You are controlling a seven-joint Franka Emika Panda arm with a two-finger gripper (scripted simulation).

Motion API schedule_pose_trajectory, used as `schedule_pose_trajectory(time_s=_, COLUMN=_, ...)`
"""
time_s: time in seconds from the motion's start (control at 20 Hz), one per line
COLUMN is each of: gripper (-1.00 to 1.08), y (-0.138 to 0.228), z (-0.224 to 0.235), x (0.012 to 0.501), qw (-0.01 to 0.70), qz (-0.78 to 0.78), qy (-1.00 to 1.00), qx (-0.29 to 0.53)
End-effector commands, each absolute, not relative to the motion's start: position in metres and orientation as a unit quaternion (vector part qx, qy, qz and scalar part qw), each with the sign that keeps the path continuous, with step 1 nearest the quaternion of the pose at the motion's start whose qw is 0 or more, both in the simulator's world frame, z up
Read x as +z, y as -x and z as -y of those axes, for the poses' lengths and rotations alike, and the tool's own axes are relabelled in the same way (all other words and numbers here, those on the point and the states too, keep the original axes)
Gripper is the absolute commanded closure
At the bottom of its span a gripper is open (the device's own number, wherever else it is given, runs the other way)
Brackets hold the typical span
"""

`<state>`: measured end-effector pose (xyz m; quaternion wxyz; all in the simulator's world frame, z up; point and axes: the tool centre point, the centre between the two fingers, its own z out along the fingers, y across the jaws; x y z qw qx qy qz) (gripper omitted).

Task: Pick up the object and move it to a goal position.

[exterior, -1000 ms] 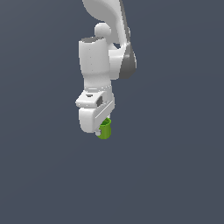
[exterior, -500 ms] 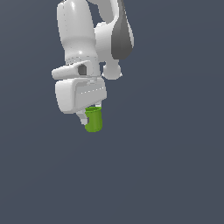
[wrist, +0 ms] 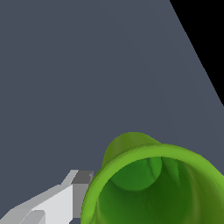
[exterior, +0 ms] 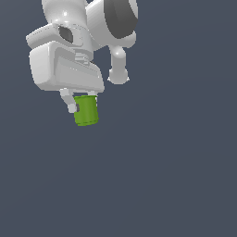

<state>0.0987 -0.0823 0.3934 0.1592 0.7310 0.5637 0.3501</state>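
Now nearer the camera, green cup (exterior: 86,110) between the jaws.

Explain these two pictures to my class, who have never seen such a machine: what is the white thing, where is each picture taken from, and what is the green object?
These are computer-simulated pictures. The white shape is a robot arm, seen by a camera off to the side. Its pincer is shut on a small green cup, carried in the air. The other picture comes from a camera on the wrist, looking down into the cup beside one white finger. Only the plain grey floor shows below; nothing lies on it in view.
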Motion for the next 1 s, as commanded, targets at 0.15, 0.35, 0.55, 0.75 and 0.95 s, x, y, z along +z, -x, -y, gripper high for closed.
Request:
schedule_pose_trajectory(time_s=0.15, gripper=1.08, y=-0.097, z=0.093, x=0.428, qw=0.172, qz=-0.563, qy=-0.713, qx=0.381)
schedule_pose_trajectory(time_s=0.35, gripper=1.08, y=-0.095, z=0.100, x=0.451, qw=0.179, qz=-0.562, qy=-0.701, qx=0.402)
schedule_pose_trajectory(time_s=0.55, gripper=1.08, y=-0.092, z=0.106, x=0.470, qw=0.185, qz=-0.560, qy=-0.690, qx=0.419)
schedule_pose_trajectory(time_s=0.75, gripper=1.08, y=-0.090, z=0.112, x=0.484, qw=0.190, qz=-0.559, qy=-0.682, qx=0.432)
schedule_pose_trajectory(time_s=0.95, gripper=1.08, y=-0.088, z=0.115, x=0.495, qw=0.193, qz=-0.558, qy=-0.676, qx=0.441)
